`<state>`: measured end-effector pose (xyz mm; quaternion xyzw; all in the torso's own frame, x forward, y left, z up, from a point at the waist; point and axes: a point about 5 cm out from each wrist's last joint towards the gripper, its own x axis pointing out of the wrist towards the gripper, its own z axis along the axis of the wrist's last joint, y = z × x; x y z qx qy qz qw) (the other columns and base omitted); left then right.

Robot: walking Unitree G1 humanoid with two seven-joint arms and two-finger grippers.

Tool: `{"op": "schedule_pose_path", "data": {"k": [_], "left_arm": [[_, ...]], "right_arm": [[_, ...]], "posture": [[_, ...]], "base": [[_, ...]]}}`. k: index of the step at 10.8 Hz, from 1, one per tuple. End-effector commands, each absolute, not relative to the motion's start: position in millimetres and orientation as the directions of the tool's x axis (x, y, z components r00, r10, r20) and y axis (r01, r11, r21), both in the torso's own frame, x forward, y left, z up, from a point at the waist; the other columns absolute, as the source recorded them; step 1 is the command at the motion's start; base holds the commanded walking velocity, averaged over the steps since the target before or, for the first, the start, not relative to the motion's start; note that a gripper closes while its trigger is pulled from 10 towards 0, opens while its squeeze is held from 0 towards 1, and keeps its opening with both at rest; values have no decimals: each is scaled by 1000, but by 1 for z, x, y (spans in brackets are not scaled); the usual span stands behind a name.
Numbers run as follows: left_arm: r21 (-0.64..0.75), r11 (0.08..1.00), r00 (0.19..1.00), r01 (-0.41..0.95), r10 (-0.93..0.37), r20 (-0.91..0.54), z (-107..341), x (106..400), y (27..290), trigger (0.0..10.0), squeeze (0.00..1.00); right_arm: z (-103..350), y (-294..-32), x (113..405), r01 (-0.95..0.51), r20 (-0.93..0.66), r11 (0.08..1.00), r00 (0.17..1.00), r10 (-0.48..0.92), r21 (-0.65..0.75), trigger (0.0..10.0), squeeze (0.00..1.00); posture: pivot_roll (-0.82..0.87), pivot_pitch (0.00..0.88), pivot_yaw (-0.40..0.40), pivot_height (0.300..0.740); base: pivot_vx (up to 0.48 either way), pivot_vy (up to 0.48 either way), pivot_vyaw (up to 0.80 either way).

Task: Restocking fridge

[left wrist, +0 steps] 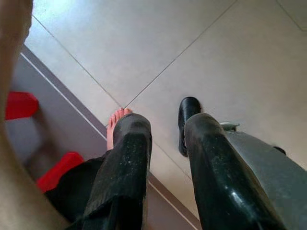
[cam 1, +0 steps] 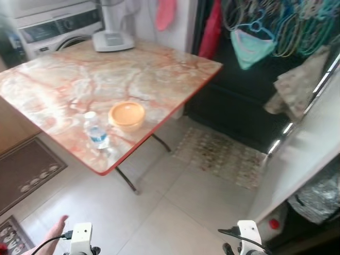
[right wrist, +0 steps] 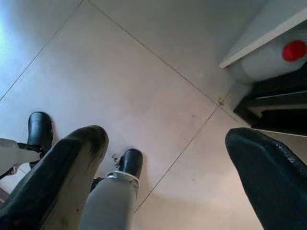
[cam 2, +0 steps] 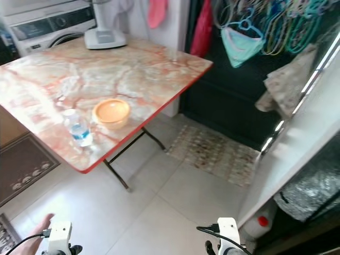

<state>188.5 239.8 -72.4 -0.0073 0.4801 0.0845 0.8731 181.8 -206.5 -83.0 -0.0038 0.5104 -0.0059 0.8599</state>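
The table (cam 1: 79, 74) has a glossy, marble-patterned top in pink and cream with a red edge and thin dark metal legs, and on it stand a clear plastic water bottle (cam 1: 96, 130) and a smooth orange plastic bowl (cam 1: 127, 115). The floor (cam 1: 175, 212) is pale, smooth tile with a soft sheen, and a patterned woven mat (cam 1: 223, 154) lies on it. The left gripper (left wrist: 165, 167) has glossy black fingers (left wrist: 125, 167), finely speckled.

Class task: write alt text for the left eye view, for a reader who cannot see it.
A water bottle and an orange bowl sit near the front edge of a marble-patterned folding table on a tiled floor; a patterned mat lies beyond.
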Motion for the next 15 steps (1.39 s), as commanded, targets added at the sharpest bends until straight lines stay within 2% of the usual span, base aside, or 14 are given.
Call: {"op": "schedule_pose_path", "data": {"k": [1,2,10,12,15], "left_arm": [[81,986,517,-143,144,-844,-73,187,240,10000,0],[81,986,517,-143,144,-844,-73,187,240,10000,0],[87,988,515,-126,140,-846,-73,187,240,10000,0],[81,986,516,-143,144,-844,-73,187,240,10000,0],[90,986,518,-138,150,-842,-73,187,240,10000,0]], "right_arm": [[-82,-206,183,16,-877,1000,481,-15,-8,10000,0],[-82,-206,183,16,-877,1000,481,-14,-8,10000,0],[-82,-206,183,-8,-881,1000,474,-2,-7,10000,0],[-82,-206,183,-15,-881,1000,473,-1,-9,10000,0],[-82,-206,184,-49,-881,999,472,7,-19,10000,0]], "posture": [[38,0,-33,740],[38,0,-33,740],[40,0,-37,740],[39,0,-37,740],[40,0,-36,740]], "base": [[0,0,0],[0,0,0],[0,-434,0],[0,0,0],[0,0,675]]}}
